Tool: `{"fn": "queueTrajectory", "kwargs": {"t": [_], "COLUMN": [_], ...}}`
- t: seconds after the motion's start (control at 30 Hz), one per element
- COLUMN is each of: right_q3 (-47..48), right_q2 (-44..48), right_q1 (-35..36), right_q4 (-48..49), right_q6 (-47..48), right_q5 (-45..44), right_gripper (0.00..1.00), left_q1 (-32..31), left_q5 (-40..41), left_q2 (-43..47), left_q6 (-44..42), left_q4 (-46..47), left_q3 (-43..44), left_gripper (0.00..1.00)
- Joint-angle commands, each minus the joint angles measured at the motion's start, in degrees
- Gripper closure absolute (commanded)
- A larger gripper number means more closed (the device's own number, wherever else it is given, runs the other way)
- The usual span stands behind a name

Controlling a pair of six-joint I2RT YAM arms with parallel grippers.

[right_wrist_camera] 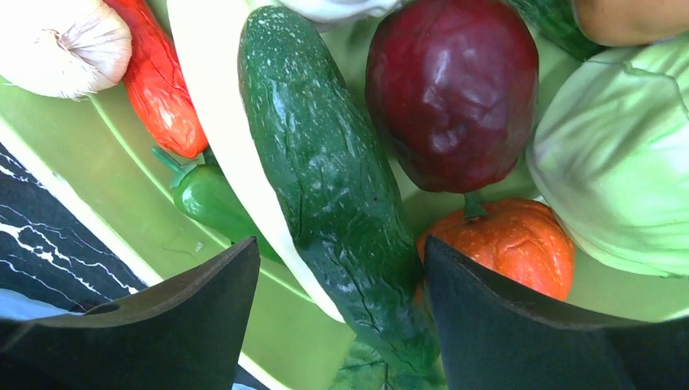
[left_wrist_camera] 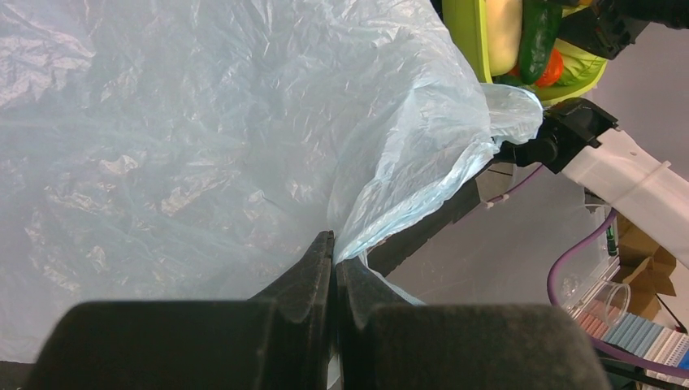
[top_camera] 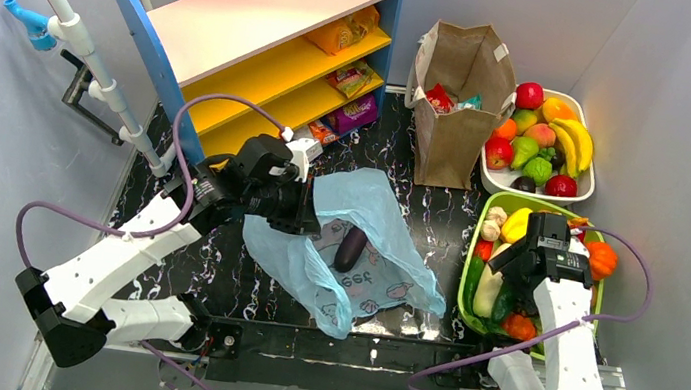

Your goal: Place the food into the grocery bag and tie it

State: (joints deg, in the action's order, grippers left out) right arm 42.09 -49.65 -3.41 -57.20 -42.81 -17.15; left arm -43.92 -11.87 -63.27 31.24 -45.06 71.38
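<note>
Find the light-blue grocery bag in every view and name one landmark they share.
Top external: grocery bag at table centre, between the arms.
Left wrist: fills left and centre, pinched between the left fingers.
Right wrist: not clearly in it.
Shared landmark: the green vegetable tray.

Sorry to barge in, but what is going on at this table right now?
The left pincer is shut on an edge of the light-blue grocery bag, which lies spread on the table with a dark purple vegetable on or in it. The right pincer hangs open over the green tray, just above a cucumber. Snack packets show in the brown paper bag.
</note>
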Motion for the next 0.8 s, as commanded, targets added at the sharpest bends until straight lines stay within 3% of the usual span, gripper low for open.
{"fn": "queueTrajectory", "kwargs": {"t": [0.0,0.27,0.37,0.77], "right_q3": [-0.76,-1.43,-0.68,14.24], "right_q2": [-0.08,1.53,3.04,7.55], "right_q1": [-0.42,-0.46,-0.39,-0.28], "right_q4": [2.50,3.86,7.20,11.31], "right_q6": [1.06,1.78,4.69,14.45], "right_q5": [0.88,1.79,7.66,24.17], "right_gripper": [0.25,0.61,0.71,0.87], "left_q1": [0.69,0.92,1.01,2.60], "left_q5": [-1.34,1.43,2.41,-4.53], "left_q2": [2.68,0.92,0.59,2.70], "left_q6": [-0.44,-0.66,-0.90,-1.13], "left_q4": [-1.71,-4.63,-5.34,1.38], "left_q3": [-0.26,1.47,2.14,-1.22], "left_gripper": [1.00,1.00,1.00,1.00]}}
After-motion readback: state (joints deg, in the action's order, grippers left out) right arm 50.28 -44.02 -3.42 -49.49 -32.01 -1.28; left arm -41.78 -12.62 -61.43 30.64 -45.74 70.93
